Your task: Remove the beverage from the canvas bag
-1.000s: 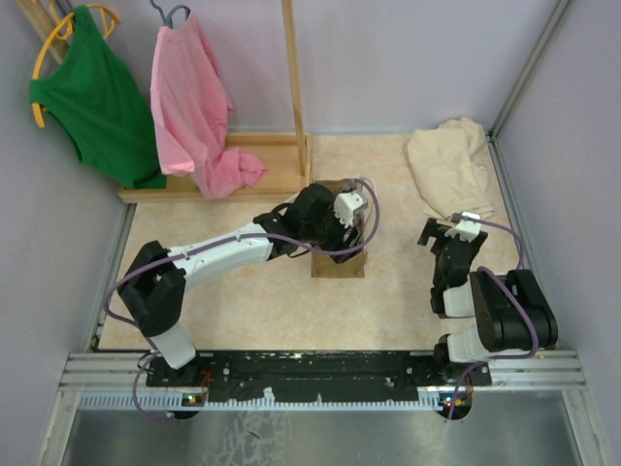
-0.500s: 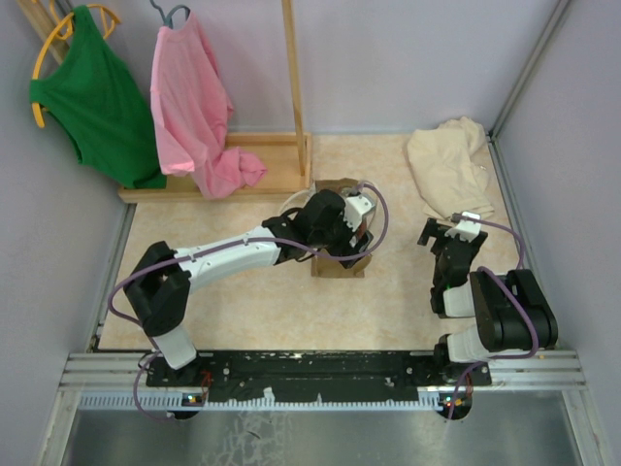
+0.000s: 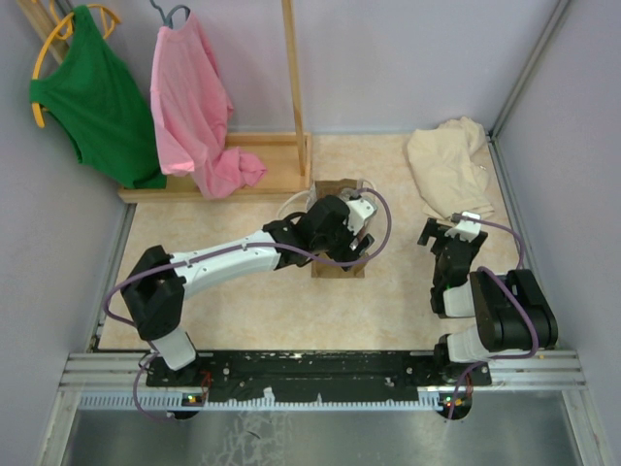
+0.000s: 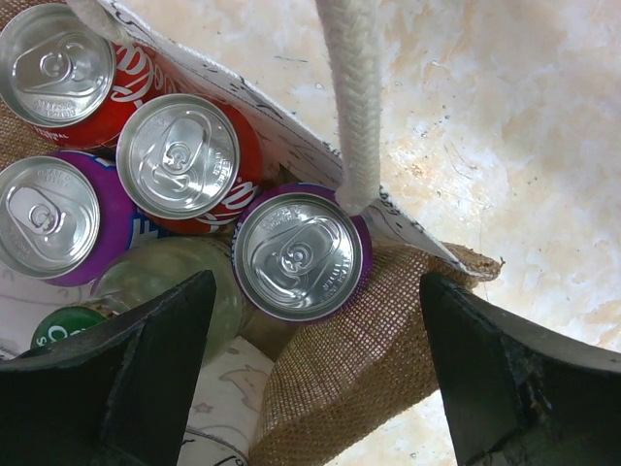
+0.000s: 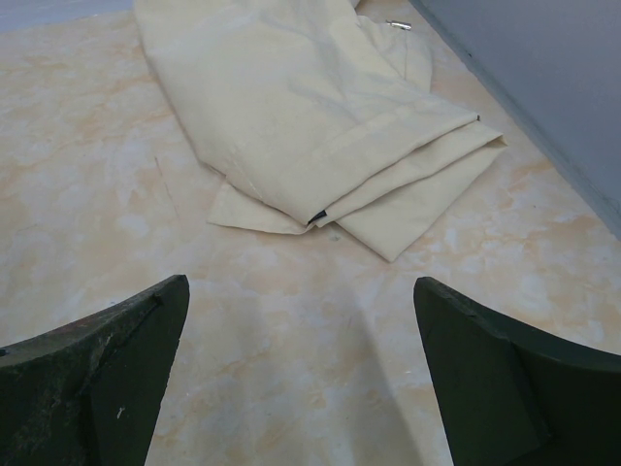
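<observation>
The canvas bag (image 3: 337,187) stands mid-table, tan-brown, with a white rope handle (image 4: 354,107). In the left wrist view its burlap wall (image 4: 369,359) shows, with several beverages inside. There are two red cans (image 4: 179,155), two purple cans (image 4: 301,254) and a green glass bottle (image 4: 165,282). My left gripper (image 4: 315,288) is open just above the bag's mouth, its jaws either side of the nearer purple can and touching nothing. It covers the bag in the top view (image 3: 344,233). My right gripper (image 3: 448,235) is open and empty over the bare floor (image 5: 301,291).
A pale beige cloth heap (image 5: 310,107) lies at the back right (image 3: 448,170). A wooden rack (image 3: 291,87) with a green garment (image 3: 92,97) and a pink garment (image 3: 194,107) stands at the back left. Grey walls close in both sides.
My left gripper has opened wider and turned a little over the bag's mouth. The right arm has not moved.
</observation>
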`<state>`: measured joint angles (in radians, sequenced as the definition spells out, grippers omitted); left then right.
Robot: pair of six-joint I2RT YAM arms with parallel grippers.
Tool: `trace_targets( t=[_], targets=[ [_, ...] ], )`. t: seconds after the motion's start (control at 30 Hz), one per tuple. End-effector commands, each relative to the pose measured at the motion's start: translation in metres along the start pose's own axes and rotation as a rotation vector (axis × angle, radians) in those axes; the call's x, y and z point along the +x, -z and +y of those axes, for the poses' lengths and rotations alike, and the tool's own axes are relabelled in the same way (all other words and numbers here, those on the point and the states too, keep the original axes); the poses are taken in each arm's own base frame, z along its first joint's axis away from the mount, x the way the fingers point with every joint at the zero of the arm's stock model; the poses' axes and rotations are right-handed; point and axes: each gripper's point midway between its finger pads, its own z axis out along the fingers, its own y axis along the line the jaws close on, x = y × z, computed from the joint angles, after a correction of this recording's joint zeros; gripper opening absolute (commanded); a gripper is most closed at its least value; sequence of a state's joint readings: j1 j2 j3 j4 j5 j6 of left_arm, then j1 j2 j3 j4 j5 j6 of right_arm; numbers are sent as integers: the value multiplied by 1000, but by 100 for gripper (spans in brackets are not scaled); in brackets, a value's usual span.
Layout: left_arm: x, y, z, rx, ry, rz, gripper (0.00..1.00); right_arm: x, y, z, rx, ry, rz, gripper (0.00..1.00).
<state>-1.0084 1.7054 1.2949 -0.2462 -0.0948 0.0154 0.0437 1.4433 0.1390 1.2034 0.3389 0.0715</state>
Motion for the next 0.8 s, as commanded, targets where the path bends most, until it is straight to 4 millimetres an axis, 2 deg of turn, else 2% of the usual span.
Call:
trace_targets(
  t=[0.0,0.4,0.77],
  targets=[
    [5,-4,-14,31,-8,36,93,-20,-7,4,2,-25,-65,99],
    [31,-36,-11,4,-37,113,91,-20,-7,4,1,-24,-65,99],
    [56,-39,-5,-50,-8,223,84,-20,-7,4,1,-24,-65,99]
  ],
)
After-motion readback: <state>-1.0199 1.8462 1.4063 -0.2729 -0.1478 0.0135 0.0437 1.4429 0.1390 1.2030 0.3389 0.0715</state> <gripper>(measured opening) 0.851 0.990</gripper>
